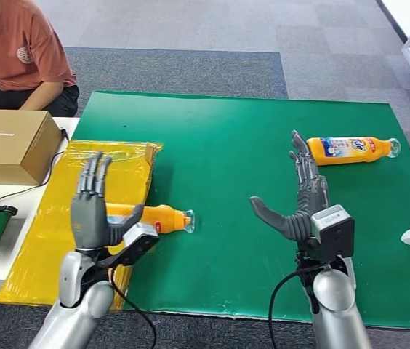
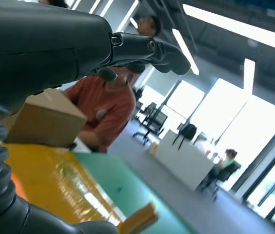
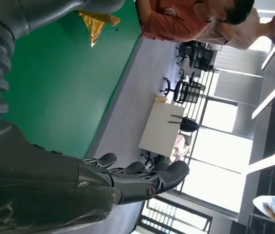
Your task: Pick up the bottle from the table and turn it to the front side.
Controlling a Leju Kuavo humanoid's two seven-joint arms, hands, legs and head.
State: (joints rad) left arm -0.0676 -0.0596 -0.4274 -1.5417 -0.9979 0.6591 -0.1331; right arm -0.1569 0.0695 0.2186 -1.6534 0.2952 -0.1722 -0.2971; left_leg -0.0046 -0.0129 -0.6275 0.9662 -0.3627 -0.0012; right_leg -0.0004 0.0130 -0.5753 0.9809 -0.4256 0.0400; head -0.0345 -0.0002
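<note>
Bottle (image 1: 153,217) lies at nine o'clock on the green worktop (image 1: 235,189), just beside my left hand (image 1: 90,211) — both hands spread, empty. I'd wrap its middle, then roll slowly — right hand (image 1: 302,200) waits.

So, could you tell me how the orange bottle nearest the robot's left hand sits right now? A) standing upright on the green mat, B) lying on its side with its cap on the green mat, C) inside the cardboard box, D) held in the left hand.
B: the orange bottle lies on its side past the open left hand, its cap end over the green mat.
</note>
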